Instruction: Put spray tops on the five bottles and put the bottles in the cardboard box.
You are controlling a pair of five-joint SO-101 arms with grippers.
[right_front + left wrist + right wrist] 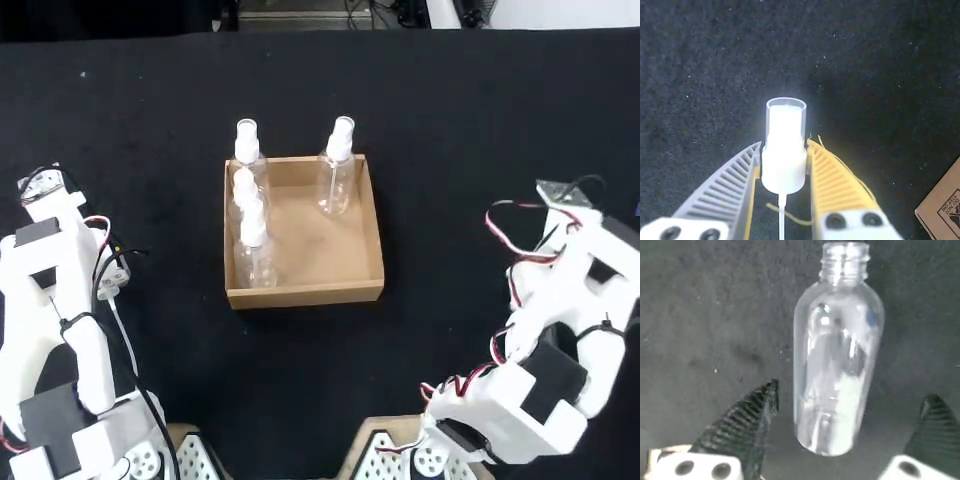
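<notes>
Over black table cloth (450, 100), pinching a spray top (785, 125) by its collar in the left gripper (784, 145), closed snugly on it. Straddling the uncapped bottle (837, 355), apparently lying on the cloth, with the right gripper (854, 392) spread wide and not touching it. Counting four capped bottles (338, 180) standing in the cardboard box (305, 293). Probably best: closing around mid-body, steadying the neck, feeding the tube in straight before twisting.

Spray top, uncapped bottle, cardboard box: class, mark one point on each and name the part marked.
spray top (784, 169), left wrist view, on its white collar.
uncapped bottle (837, 372), right wrist view, on its clear body.
cardboard box (305, 295), high view, on its front wall.
</notes>
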